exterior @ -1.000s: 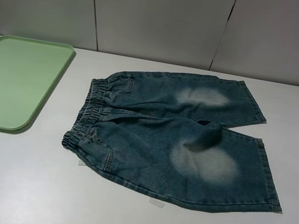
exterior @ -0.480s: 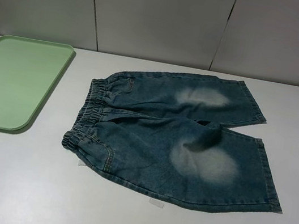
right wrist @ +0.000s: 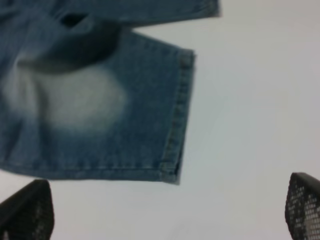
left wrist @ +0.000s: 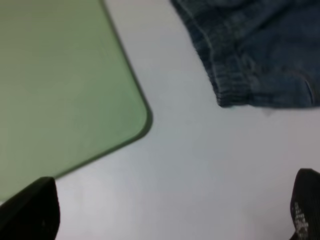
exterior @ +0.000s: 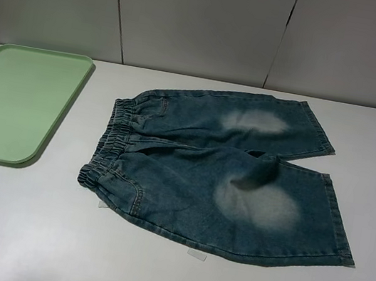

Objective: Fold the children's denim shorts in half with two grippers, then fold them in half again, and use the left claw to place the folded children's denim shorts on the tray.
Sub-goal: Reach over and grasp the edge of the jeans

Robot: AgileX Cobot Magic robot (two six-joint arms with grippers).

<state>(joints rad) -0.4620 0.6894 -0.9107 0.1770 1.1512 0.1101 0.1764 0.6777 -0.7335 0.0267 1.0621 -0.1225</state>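
Observation:
The children's denim shorts lie spread flat on the white table, waistband toward the left, both legs pointing right, with two pale faded patches. The pale green tray sits at the far left, nothing on it. No gripper shows in the exterior high view. In the left wrist view my left gripper is open above bare table, with the tray's corner and the waistband corner of the shorts ahead. In the right wrist view my right gripper is open above the table beside the hem of the near leg.
The white table has bare surface in front of and to the right of the shorts. A small white label lies by the near leg's side seam. Grey wall panels close off the back.

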